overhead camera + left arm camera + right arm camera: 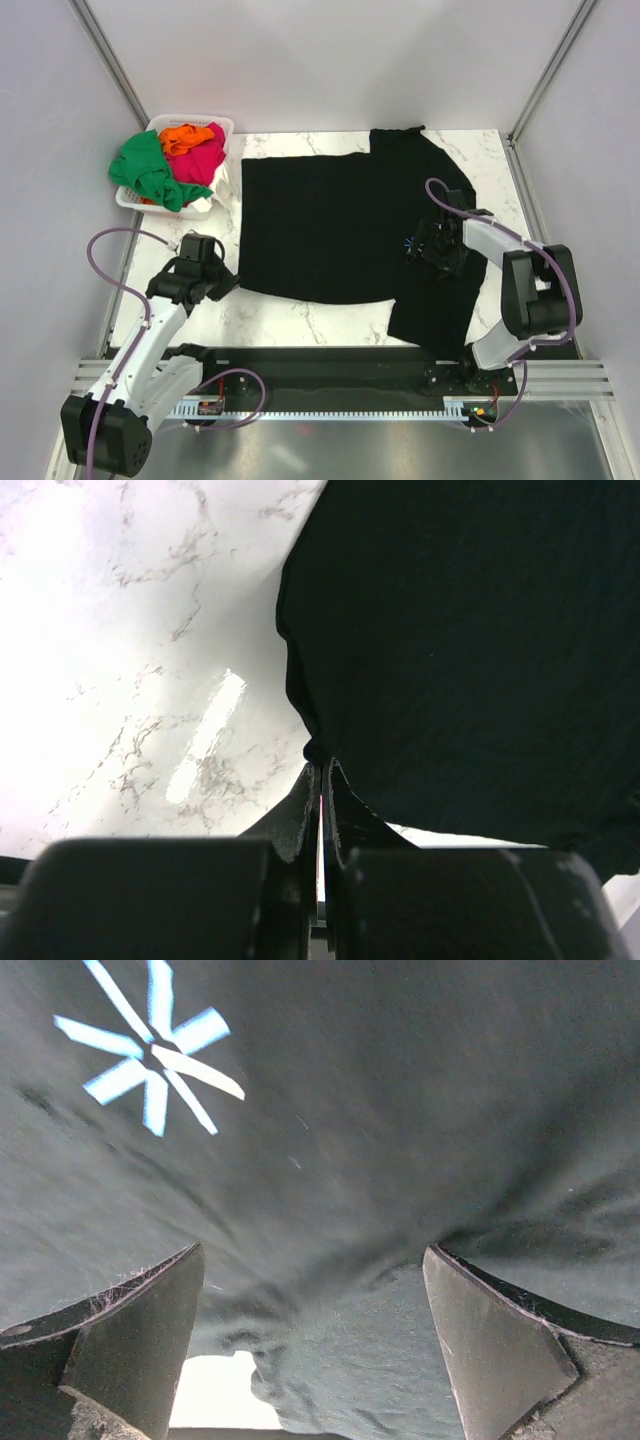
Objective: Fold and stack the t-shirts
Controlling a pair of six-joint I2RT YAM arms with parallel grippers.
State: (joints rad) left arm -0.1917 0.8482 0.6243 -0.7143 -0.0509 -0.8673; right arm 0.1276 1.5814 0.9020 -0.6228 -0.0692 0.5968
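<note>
A large black t-shirt (pixel 330 230) lies spread on the marble table, its right part folded over. My left gripper (pixel 228 282) is shut, its tips pinching the shirt's near left corner (pixel 330 755) a little above the table; the gripper (pixel 320 767) shows only a thin slit between its fingers. My right gripper (pixel 432 250) is open just above the shirt's right part, next to a small light-blue star print (pixel 155 1055). In the right wrist view the gripper (pixel 312 1260) has its fingers wide apart over wrinkled black cloth (pixel 400 1140). Green (pixel 150 172), orange (pixel 185 137) and pink-red (pixel 203 160) t-shirts lie crumpled in the basket.
A white slotted basket (pixel 226 124) stands at the back left corner of the table. Bare marble (pixel 300 322) shows in front of the shirt and to its left (pixel 120 660). Grey walls and metal posts close in the sides.
</note>
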